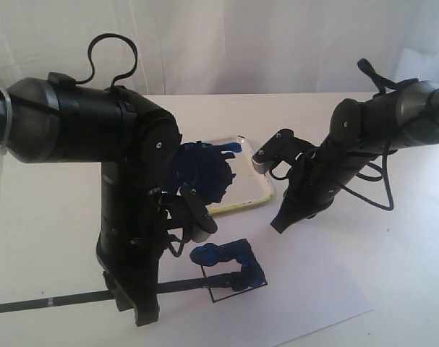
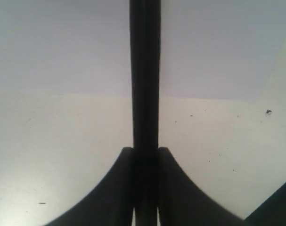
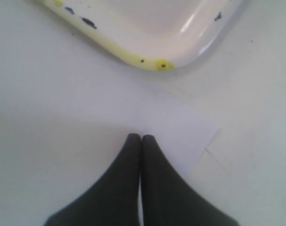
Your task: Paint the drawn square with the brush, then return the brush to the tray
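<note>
The left arm (image 1: 132, 217) hides part of the tray (image 1: 252, 186) and the middle of the brush (image 1: 53, 300). The brush tip is lost in the blue paint (image 1: 223, 254) on the drawn square (image 1: 237, 269). The left wrist view shows the brush (image 2: 145, 84) blurry and cut off at the edge. The right wrist view shows only one corner of the tray (image 3: 133, 51)

Black jointed arms (image 1: 129, 188), looped cables (image 1: 111, 54), small screws (image 1: 158, 144) (white zip tie (image 1: 6, 116))

Exterior camera looks down at a slant; wrist cameras face down close, right apparently sharing the tray (image 1: 252, 184) (image 3: 133, 52).
</note>
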Motion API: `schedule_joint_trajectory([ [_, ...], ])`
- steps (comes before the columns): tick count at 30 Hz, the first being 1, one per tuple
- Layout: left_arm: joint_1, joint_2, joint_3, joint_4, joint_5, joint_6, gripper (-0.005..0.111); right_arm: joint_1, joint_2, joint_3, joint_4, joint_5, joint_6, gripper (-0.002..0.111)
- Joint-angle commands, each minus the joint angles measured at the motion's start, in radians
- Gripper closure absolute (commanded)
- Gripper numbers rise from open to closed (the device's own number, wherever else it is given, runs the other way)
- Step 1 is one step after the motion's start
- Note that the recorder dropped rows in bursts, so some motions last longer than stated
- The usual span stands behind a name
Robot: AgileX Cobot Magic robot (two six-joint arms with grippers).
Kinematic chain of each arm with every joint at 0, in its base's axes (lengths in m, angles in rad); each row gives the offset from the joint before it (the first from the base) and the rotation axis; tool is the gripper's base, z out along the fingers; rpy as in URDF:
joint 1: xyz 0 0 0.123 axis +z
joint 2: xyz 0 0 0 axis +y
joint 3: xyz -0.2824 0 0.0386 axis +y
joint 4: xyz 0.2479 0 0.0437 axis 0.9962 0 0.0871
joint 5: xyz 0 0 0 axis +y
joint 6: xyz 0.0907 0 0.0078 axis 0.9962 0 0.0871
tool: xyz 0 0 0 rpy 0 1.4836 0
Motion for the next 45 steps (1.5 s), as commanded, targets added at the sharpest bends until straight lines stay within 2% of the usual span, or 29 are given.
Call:
schedule_joint_trajectory([
  [1,-0.004,-0.004,0.005,-0.017,-0.016,-0.016,0.107,-0.001,0.013,0.002,-0.016,0.006,-0.012,0.108],
  [3,-0.004,-0.004,0.005,-0.036,-0.023,-0.007,0.107,-0.001,0.013,0.002,-0.016,0.006,-0.012,0.108],
  [6,-0.004,-0.004,0.005,-0.039,0.043,0.010,0.107,-0.001,0.013,0.002,-0.016,0.006,-0.012,0.108],
  [14,-0.004,-0.004,0.005,-0.016,0.118,0.007,0.107,-0.001,0.013,0.002,-0.016,0.006,-0.012,0.108],
  [26,-0.004,-0.004,0.005,0.015,0.166,-0.031,0.107,-0.001,0.013,0.002,-0.016,0.006,-0.012,0.108],
  [45,-0.004,-0.006,-0.021,0.078,0.166,-0.053,0.107,-0.001,0.013,0.002,-0.016,0.008,-0.012,0.108],
])
